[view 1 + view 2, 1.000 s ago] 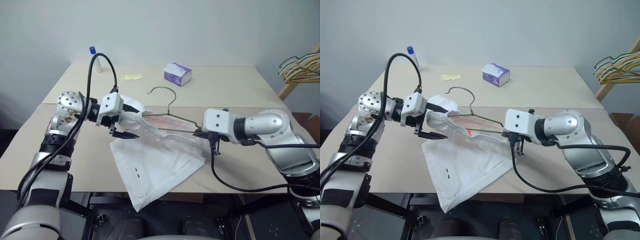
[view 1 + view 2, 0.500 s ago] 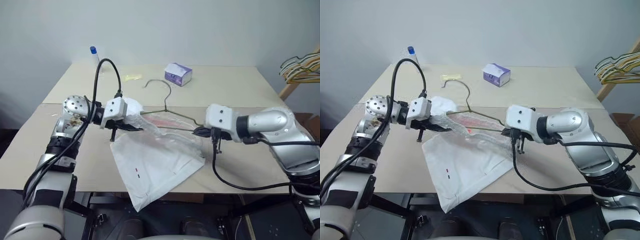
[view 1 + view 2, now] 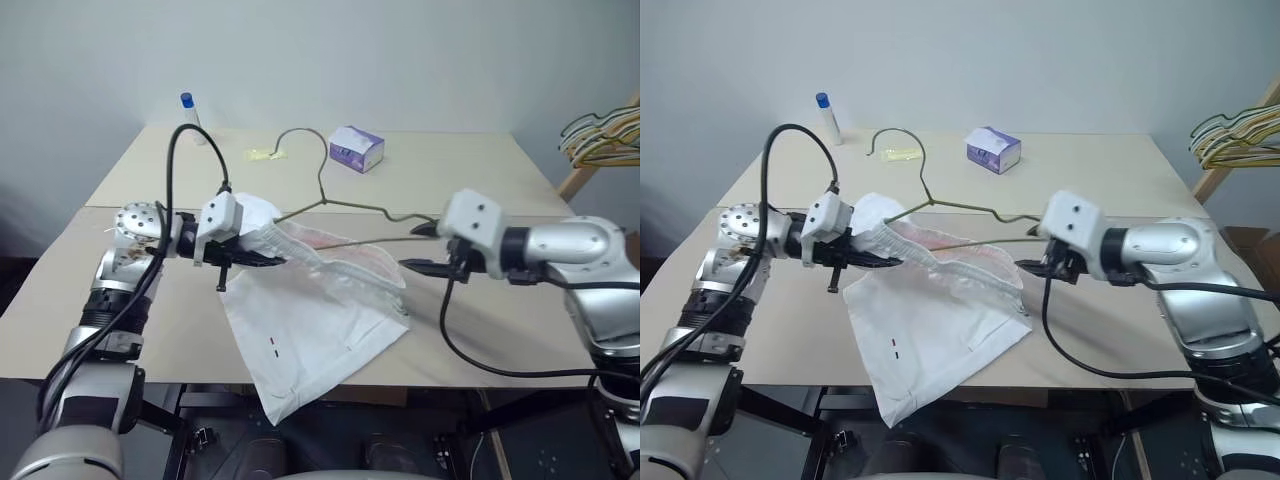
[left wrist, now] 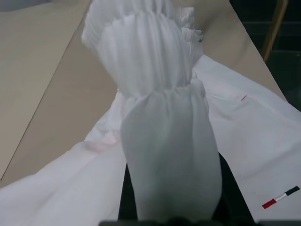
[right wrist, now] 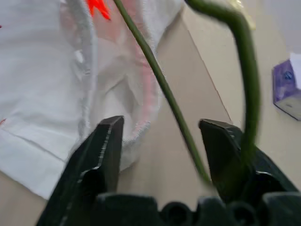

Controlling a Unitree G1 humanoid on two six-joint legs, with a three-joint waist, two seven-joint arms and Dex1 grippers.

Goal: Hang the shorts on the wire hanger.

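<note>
— Over the near table, what is the left gripper point(image 3: 262, 259) doing?

— It is clamping the gathered waistband of the shorts point(image 3: 310, 330), fingers closed tight on a bunch of white cloth. That end of the waistband is being lifted off the table point(image 3: 190, 330), while the legs are lying flat and one corner is drooping over the front edge.

— And the right gripper point(image 3: 420, 247)?

— Its jaws are standing apart, gripping nothing. In the right wrist view the wire hanger point(image 5: 164, 87) is passing through the gap between the two black fingers point(image 5: 101, 155), and whether the wire is touching either one I cannot tell.

— Where is the hanger sitting relative to the shorts?

— It is stretching between the two grippers above the waistband. Its left end is reaching into the lifted cloth beside the left gripper, its right end is lying at the open right gripper, and its hook is rising toward the far table.
</note>
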